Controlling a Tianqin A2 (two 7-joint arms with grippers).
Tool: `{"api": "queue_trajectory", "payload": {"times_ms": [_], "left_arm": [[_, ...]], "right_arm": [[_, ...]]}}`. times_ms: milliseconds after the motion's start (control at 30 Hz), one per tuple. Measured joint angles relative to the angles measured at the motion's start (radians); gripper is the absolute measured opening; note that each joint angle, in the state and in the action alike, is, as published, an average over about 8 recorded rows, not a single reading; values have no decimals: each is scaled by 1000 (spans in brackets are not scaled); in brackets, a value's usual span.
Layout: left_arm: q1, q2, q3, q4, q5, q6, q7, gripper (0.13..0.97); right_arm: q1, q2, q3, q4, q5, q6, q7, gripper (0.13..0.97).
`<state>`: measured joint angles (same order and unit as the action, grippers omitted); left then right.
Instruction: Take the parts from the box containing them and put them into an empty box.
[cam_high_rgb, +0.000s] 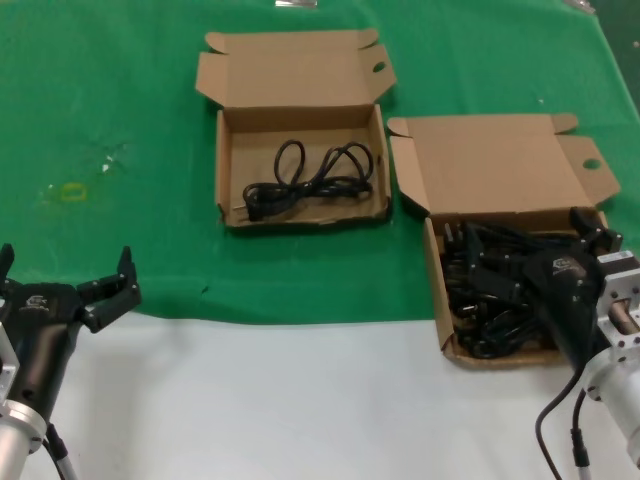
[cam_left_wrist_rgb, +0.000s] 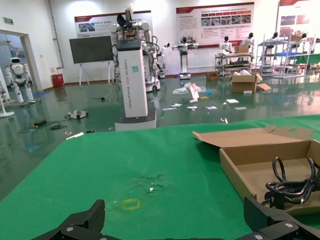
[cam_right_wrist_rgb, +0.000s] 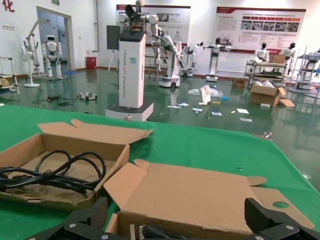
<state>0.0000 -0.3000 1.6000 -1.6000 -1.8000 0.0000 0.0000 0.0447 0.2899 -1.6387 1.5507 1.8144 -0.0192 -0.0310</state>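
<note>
Left gripper (cam_high_rgb: 65, 290) sits lower left of the head view, jaws spread, holding nothing, well apart from both boxes. Upper centre: the box (cam_high_rgb: 300, 165) with one coiled cord (cam_high_rgb: 305, 182) already in it, long axis running left-right across the floor of the box. That's your drop target. Right side: the full box (cam_high_rgb: 500, 280), a tangled pile of cords (cam_high_rgb: 490, 290). Right gripper (cam_high_rgb: 590, 240) hangs right over that pile, jaws spread, not pinching anything I can see. Right arm is the nearer one by far. My read: cords lie directly below its jaws, so descend straight down, then carry toward frame-left over the green surface (cam_high_rgb: 120, 120).
</note>
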Motion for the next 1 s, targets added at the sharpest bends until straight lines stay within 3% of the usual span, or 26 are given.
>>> {"api": "queue_trajectory", "payload": {"times_ms": [1000], "left_arm": [[0, 0, 0, 0, 0, 0, 0, 966]], "right_arm": [[0, 0, 0, 0, 0, 0, 0, 966]]}}
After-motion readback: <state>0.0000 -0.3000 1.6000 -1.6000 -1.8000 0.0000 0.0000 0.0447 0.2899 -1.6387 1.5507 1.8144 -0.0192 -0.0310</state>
